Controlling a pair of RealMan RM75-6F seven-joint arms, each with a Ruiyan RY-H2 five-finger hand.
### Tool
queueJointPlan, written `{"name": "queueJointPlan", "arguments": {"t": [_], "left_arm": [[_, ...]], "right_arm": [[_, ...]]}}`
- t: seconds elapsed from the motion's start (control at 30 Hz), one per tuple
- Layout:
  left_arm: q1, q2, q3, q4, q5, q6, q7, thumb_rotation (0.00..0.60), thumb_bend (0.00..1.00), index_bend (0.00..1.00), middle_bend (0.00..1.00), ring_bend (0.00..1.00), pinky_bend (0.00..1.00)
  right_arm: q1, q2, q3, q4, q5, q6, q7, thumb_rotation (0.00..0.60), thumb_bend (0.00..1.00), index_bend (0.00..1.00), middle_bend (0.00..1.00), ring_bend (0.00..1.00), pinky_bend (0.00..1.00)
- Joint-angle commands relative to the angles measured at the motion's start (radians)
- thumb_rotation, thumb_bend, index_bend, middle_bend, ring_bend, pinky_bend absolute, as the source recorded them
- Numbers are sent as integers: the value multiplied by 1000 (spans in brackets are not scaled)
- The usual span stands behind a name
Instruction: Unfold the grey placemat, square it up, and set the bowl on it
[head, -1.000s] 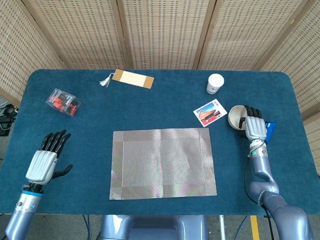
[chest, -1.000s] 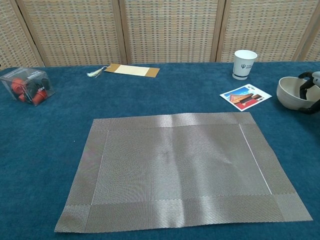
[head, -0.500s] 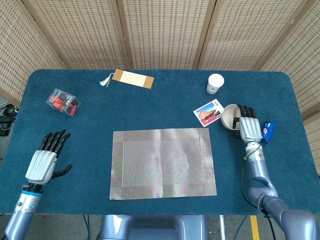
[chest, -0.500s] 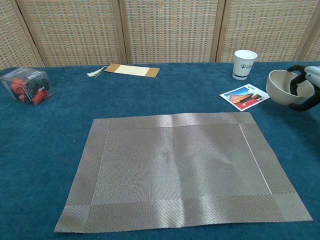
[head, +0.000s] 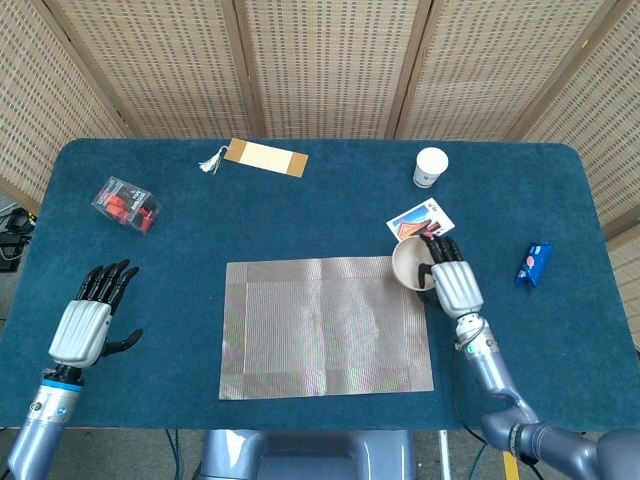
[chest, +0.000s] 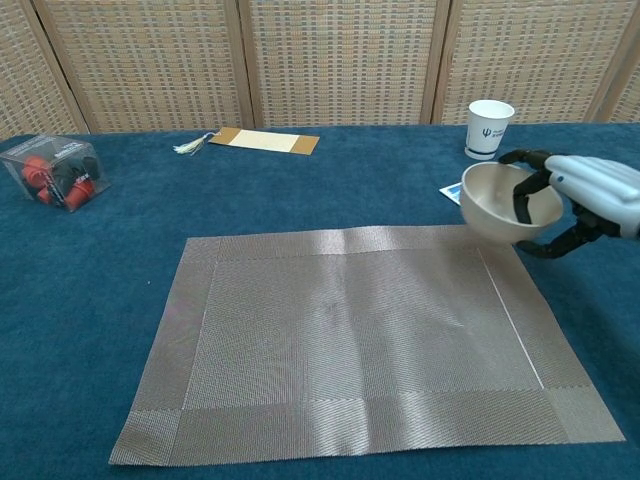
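The grey placemat (head: 326, 326) (chest: 360, 340) lies unfolded and flat in the middle of the blue table. My right hand (head: 448, 279) (chest: 585, 195) grips the rim of the cream bowl (head: 411, 263) (chest: 498, 203) and holds it in the air over the mat's far right corner. My left hand (head: 90, 318) rests open near the table's front left edge, well away from the mat; the chest view does not show it.
A picture card (head: 417, 221) lies just behind the bowl, with a white paper cup (head: 430, 166) (chest: 489, 128) beyond it. A blue packet (head: 533, 263) sits at the right. A clear box of red items (head: 127, 203) (chest: 56, 171) and a tasselled bookmark (head: 262, 157) (chest: 256, 141) lie at the back left.
My right hand has lifted the bowl off the table at the right and carried it leftward to the mat's far right corner. The blue packet is now uncovered. The left hand stayed still.
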Motion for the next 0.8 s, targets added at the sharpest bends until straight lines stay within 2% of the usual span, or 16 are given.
{"name": "queueJointPlan", "arguments": {"t": [0.03, 0.17, 0.33, 0.53, 0.8], "left_arm": [[-2, 0, -1, 2, -6, -8, -3, 600, 209, 48, 0, 0, 0], [-4, -1, -1, 7, -14, -19, -6, 600, 209, 48, 0, 0, 0], [-6, -3, -3, 15, -23, -29, -13, 600, 209, 48, 0, 0, 0], [-9, -3, -4, 24, -30, -43, -25, 600, 209, 49, 0, 0, 0], [-11, -6, -4, 29, -31, -47, -27, 600, 209, 50, 0, 0, 0]], "right_arm": [[-42, 29, -61, -177, -41, 50, -145, 600, 457, 723, 151, 0, 0], [-46, 2, -96, -248, -69, 49, -224, 600, 456, 723, 151, 0, 0], [-48, -48, -113, -275, -79, 43, -292, 600, 456, 724, 151, 0, 0], [-43, -107, -111, -262, -71, 22, -337, 600, 455, 724, 151, 0, 0], [-42, -126, -97, -242, -71, 19, -322, 600, 451, 723, 148, 0, 0]]}}
